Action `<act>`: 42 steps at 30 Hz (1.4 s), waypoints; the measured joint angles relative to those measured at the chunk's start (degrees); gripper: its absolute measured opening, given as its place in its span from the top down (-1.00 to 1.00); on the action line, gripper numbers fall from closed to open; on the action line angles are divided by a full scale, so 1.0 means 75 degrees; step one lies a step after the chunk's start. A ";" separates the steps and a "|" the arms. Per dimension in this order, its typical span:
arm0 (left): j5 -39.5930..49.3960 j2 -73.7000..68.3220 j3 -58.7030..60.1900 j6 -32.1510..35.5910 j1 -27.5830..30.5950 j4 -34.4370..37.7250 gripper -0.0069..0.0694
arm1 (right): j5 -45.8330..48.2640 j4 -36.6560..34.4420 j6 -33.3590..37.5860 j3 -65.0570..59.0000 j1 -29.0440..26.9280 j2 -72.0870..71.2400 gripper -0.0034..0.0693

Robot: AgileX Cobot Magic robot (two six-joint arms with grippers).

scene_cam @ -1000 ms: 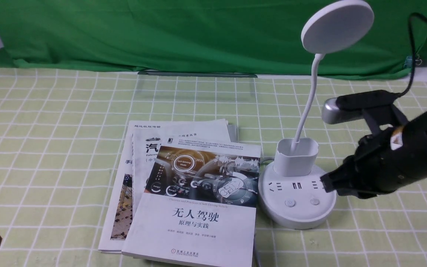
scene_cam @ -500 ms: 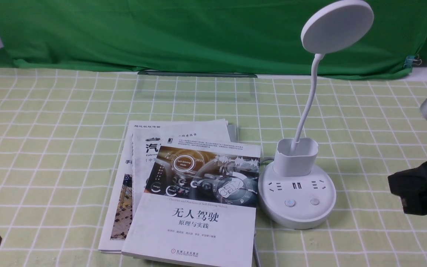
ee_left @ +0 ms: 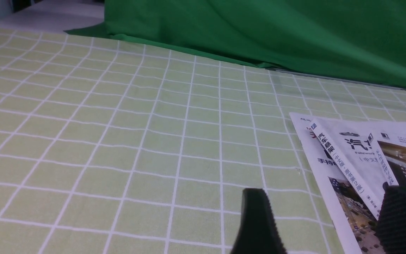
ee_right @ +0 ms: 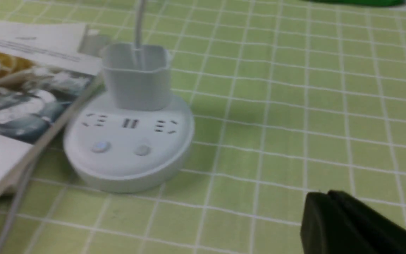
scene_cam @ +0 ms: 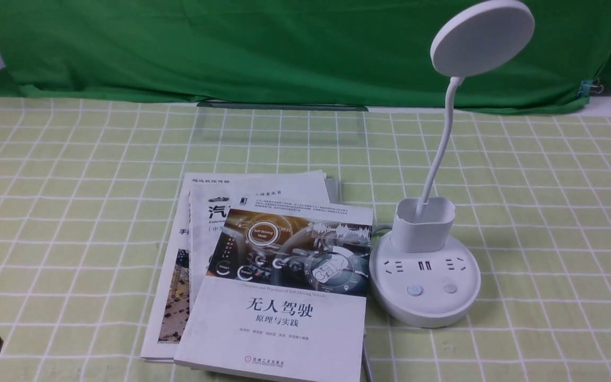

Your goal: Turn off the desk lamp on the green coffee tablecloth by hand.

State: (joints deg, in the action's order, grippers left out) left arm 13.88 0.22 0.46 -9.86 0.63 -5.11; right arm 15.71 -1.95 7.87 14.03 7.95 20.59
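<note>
The white desk lamp stands on the pale yellow-green checked tablecloth, right of centre. Its disc head is raised on a thin neck above a cup holder. The round base has sockets and two buttons; the left button looks faintly blue. The lamp base also shows in the right wrist view. My right gripper is shut and empty, off to the side of the base and apart from it; it is out of the front view. My left gripper is open and empty over the cloth by the books' edge.
A stack of books lies just left of the lamp base, touching it; it also shows in the left wrist view. A grey cable runs forward from between them. A dark green backdrop cloth hangs along the far edge.
My right arm has drawn back from the lamp base to the right and left the front view. The lamp and books have not moved.
</note>
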 joint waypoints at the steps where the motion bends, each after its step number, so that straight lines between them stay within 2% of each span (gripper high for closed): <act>1: 0.0000 0.0000 0.0000 0.0000 0.0000 0.0000 -0.26 | -0.0100 0.0000 0.0045 -0.0253 -0.0125 -0.0394 0.79; 5: 0.0000 0.0000 0.0000 0.0000 0.0000 0.0000 -0.26 | -0.0309 0.0006 0.0094 -0.1498 -0.0667 -0.1956 0.79; 9: 0.0000 0.0000 0.0000 0.0000 0.0000 0.0000 -0.26 | -0.0309 0.0006 0.0094 -0.1905 -0.0773 -0.2660 0.79; 42: -0.0001 0.0000 0.0000 0.0000 0.0000 0.0000 -0.26 | -0.0323 0.0006 0.0000 -0.1937 -0.0770 -0.2729 0.74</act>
State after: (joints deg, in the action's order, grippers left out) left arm 13.88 0.22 0.46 -9.86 0.63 -5.11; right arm 13.29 -1.91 7.87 -0.49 2.18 0.12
